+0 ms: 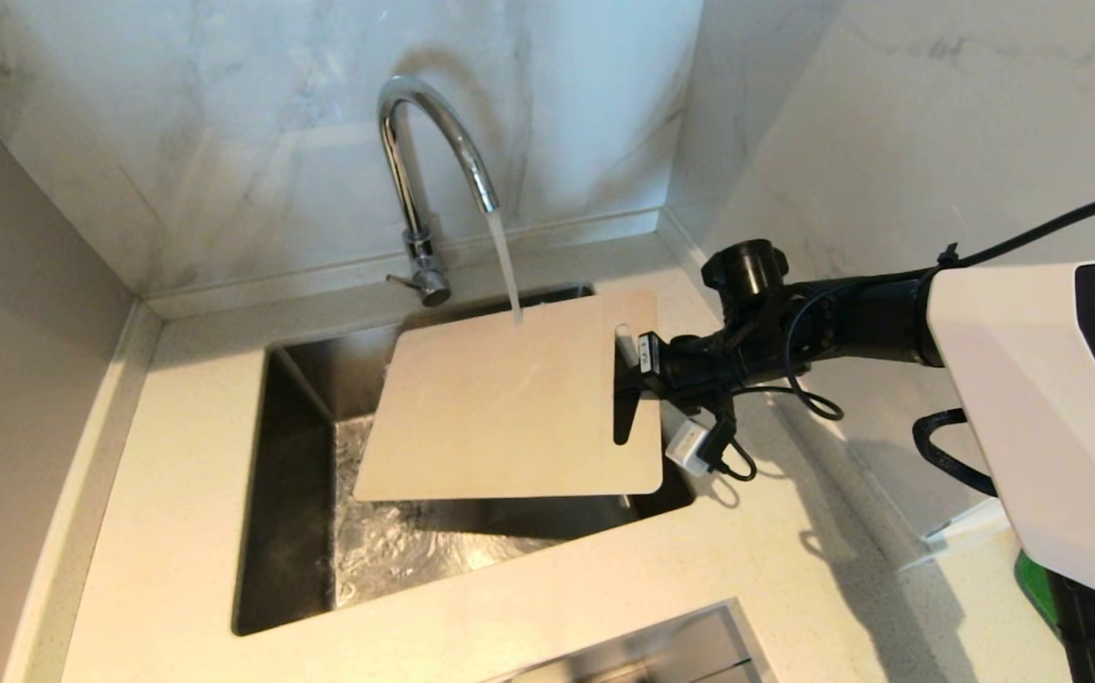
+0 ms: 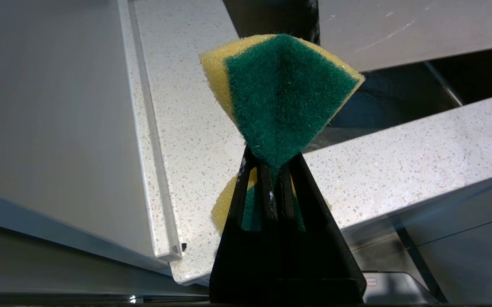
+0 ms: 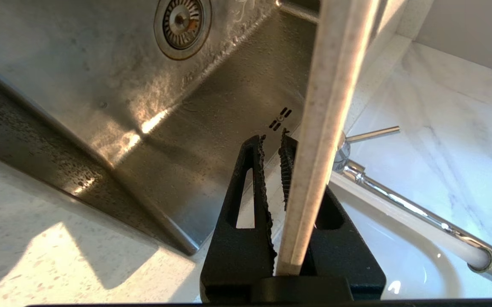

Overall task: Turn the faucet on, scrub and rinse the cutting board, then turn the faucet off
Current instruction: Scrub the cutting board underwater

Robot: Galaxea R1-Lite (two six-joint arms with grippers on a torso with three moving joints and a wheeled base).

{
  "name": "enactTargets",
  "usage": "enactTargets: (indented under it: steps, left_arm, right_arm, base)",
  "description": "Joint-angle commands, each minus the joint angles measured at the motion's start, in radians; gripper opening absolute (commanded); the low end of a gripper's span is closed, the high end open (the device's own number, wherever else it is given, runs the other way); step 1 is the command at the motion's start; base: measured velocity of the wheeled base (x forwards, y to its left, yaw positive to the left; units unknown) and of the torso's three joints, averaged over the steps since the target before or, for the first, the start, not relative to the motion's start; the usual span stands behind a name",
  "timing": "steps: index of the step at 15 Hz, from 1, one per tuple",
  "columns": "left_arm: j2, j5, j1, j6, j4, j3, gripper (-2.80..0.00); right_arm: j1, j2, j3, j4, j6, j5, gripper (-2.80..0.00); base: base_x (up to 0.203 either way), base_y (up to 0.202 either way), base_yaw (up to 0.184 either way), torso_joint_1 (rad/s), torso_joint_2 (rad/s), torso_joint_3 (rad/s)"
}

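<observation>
From my seat I have my left claw (image 2: 271,170) closest in, parked away from the sink and out of the head camera; its fingers are pinched together on a sponge (image 2: 282,91), yellow with a green scouring face, which folds and fans out above the tips, with speckled counter (image 2: 399,166) beyond it. My right arm reaches in from the right across the pale counter (image 1: 177,531), and my right claw (image 1: 631,365) is clamped on the cutting board (image 1: 510,398) at its handle-slot end, one finger through or beside the slot; from the right wrist camera I see the board (image 3: 327,111) edge-on between the two black fingers (image 3: 252,179), gripped tight. I am holding the board over the steel sink (image 1: 301,512), face up and tilted slightly, its far corner raised toward the tap. Below it the basin floor is wet and rippling, and the wrist camera shows the drain (image 3: 182,19) further along the bottom. Behind the sink stands the faucet (image 1: 415,171), its curved spout arching over the basin, its thin lever (image 3: 374,133) sticking out at the base. Water (image 1: 507,266) runs from the spout and strikes the board near its far edge. Beyond all that is the marble wall (image 1: 225,142)
</observation>
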Motion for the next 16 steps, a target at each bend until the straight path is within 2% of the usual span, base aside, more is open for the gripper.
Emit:
enactTargets:
  steps: [1, 4, 16]
  left_arm:
    - [-0.001, 0.000, 0.000, 0.000, 0.000, 0.000, -2.80]
    - [-0.001, 0.000, 0.000, 0.000, 0.000, 0.000, -2.80]
    - [-0.001, 0.000, 0.000, 0.000, 0.000, 0.000, -2.80]
  right_arm:
    - [0.000, 0.007, -0.022, 0.010, -0.016, 0.000, -2.80]
    - [0.000, 0.014, -0.065, 0.031, -0.016, -0.003, -2.80]
    - [-0.006, 0.003, -0.066, 0.033, -0.011, -0.002, -2.80]
  base:
    - [0.000, 0.000, 0.000, 0.000, 0.00, 0.000]
    - [0.000, 0.000, 0.000, 0.000, 0.00, 0.000]
    - [0.000, 0.000, 0.000, 0.000, 0.00, 0.000]
